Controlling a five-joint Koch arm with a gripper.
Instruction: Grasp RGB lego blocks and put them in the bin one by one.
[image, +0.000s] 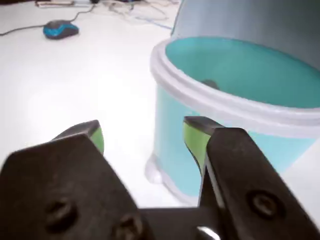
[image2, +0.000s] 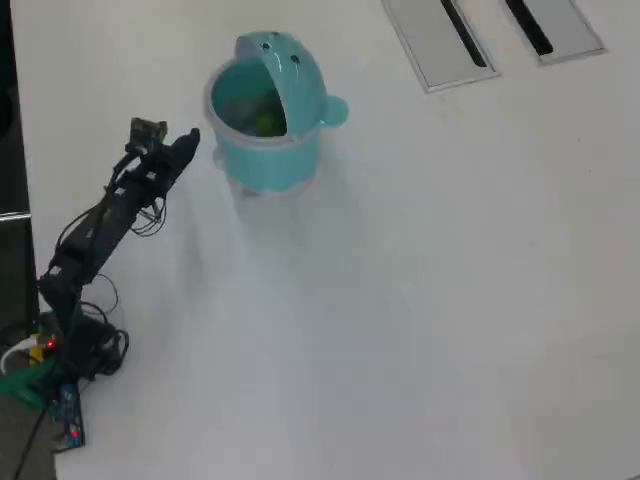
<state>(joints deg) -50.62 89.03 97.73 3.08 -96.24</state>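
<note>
Now: pincer released beside upright bin

Bin is standing upright on the counter, mouth facing up, lid flipped back. Yellow-green block is lying inside. Arm is stretching toward it, pincer gaping empty just beside its wall.

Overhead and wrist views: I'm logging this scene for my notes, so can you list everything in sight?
bin: one, light teal, lid flipped open, upper middle of the table in the overhead view
block: one yellow-green shape inside the bin; other blocks cannot be made out
mouse: one, blue and dark, far left in the wrist view
cables: several, thin, beside the mouse
panels: two, grey with dark slots, upper right in the overhead view
table: one, white
arm: one, black, left of the bin
gripper: open, green pads, holding nothing
</note>
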